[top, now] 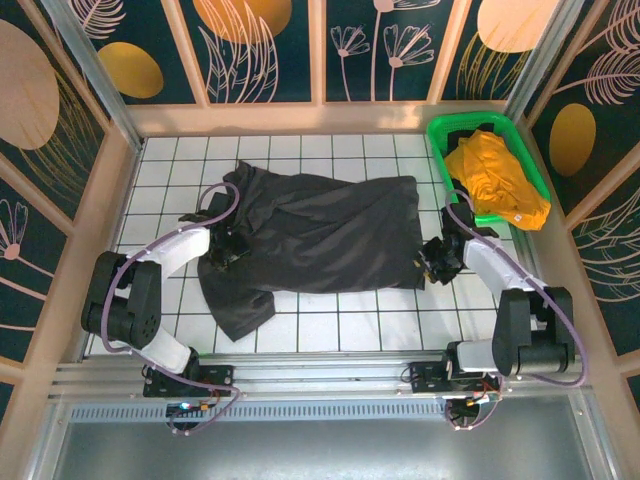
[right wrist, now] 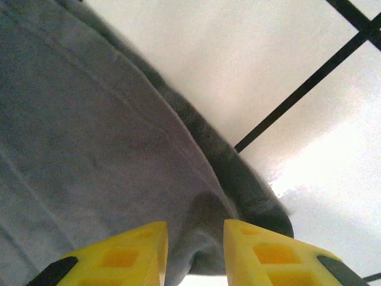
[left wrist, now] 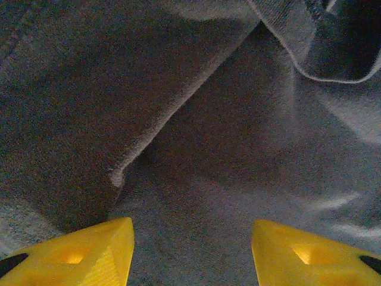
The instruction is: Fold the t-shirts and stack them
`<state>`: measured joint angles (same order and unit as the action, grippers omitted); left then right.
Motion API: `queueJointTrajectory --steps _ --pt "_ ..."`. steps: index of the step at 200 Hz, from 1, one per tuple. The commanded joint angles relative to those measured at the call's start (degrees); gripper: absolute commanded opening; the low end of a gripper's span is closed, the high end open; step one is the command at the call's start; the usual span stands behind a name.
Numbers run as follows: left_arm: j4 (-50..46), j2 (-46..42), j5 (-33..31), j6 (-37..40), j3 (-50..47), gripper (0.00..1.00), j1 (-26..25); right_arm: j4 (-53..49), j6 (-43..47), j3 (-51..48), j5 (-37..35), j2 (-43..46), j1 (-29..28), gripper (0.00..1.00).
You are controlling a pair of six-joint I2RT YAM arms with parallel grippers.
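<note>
At the right-hand edge of the cloth, the right hand [right wrist: 193,253] is seen with its fingers drawn nearly together, and a fold of hem of the dark t-shirt [top: 320,235] appears to lie between them, not yet pinched. Over the opposite end, the left hand [left wrist: 190,244] is held spread above rumpled fabric, with nothing gripped. The shirt is laid out on the white-tiled bench [top: 340,325] between the two arms. The orange t-shirt [top: 495,180] is heaped in the green basket [top: 440,135] at the far right corner.

The fingers are placed at the very rim of the hem, so the cloth could be lost once tension is applied. If the pull is made from the right alone, the shirt would likely be dragged and bunched, not folded.

The long axis is laid left to right. The straight hem is turned rightward, and the neck end is judged to point left.
</note>
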<state>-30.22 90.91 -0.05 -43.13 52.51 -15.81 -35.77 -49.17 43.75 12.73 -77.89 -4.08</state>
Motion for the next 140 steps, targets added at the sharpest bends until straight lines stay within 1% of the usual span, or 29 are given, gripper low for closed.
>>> queueJointTrajectory --steps 1,28,44,74,83,90,102,119,140 --pt "-1.21 0.66 0.05 0.77 -0.96 0.54 -0.01 -1.0 3.76 -0.35 -3.81 -0.63 0.23 0.31" --pt "-1.4 0.83 -0.11 0.86 -1.31 0.53 0.26 -1.59 4.41 -0.71 -6.48 1.46 0.17 0.33" --pt "-1.6 0.67 -0.69 0.74 -1.41 0.53 0.38 -1.21 4.55 -1.81 -5.69 0.92 -0.07 0.34" --pt "-1.71 0.23 -1.48 0.57 -1.72 0.5 0.67 2.98 4.02 -4.05 -3.57 -0.69 -0.74 0.34" --pt "-1.69 0.14 -1.61 0.51 -2.07 0.48 0.86 4.3 3.71 -4.24 -3.9 -0.94 -0.83 0.3" --pt "-1.65 0.14 -1.7 0.35 -2.41 0.47 1.04 5.02 3.72 -3.99 -4.51 -1.16 -0.76 0.24" --pt "-1.56 0.1 -2.0 0.23 -3.04 0.45 1.57 4.88 3.91 -2.58 -6.89 -1.76 -0.7 0.11" --pt "-1.07 -0.21 -2.55 0.11 -3.94 0.44 2.44 3.92 4.55 -0.39 -10.92 -1.66 -0.63 0.0" --pt "-0.61 -0.22 -3.83 0.24 -4.58 0.43 3.13 1.93 5.04 2.21 -15.18 -0.68 -0.27 0.0"
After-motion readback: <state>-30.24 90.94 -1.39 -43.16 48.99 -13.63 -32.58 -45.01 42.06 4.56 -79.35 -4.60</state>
